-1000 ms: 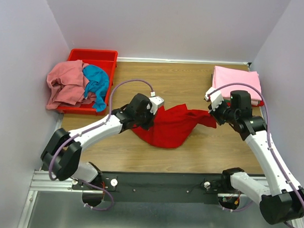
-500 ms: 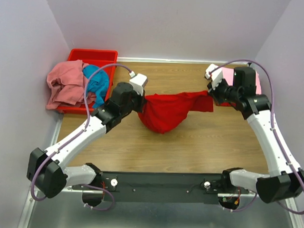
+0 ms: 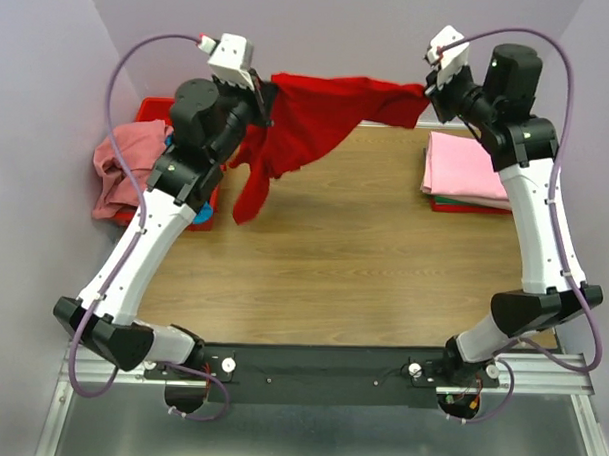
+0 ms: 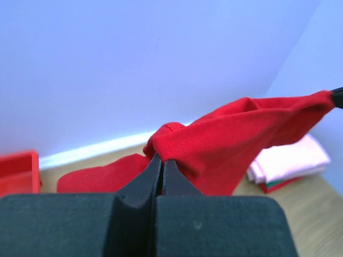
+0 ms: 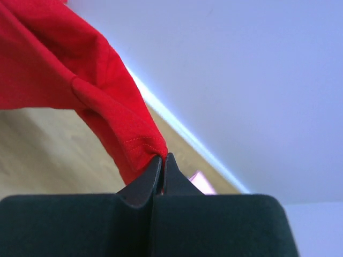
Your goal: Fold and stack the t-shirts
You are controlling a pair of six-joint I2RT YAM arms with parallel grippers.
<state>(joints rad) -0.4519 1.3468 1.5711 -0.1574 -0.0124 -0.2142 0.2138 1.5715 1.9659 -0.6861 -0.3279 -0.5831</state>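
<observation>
Two thin pinches: left end effector [image 4: 161,159] and right end effector [image 5: 162,157] clamp red t-shirt [image 3: 308,113] edges aloft; a slip would drop it crumpled.

Shirt [image 3: 318,113] hangs above table [image 3: 334,249] (mid-air); bin [image 3: 153,111] far left, folded stack [image 3: 467,169] far right.

The red t-shirt [image 3: 308,113] hangs in the air above the far edge of the desk [image 3: 333,259], stretched sideways between the left gripper [image 3: 261,96] and the right gripper [image 3: 426,89], each pinching one end. Its left part droops in a loose flap. A light pink t-shirt [image 3: 467,164] lies folded flat on a small stack at the far right corner. A salmon pink t-shirt [image 3: 122,162] lies crumpled at the far left corner, with a teal t-shirt [image 3: 202,215] bunched beside it.
</observation>
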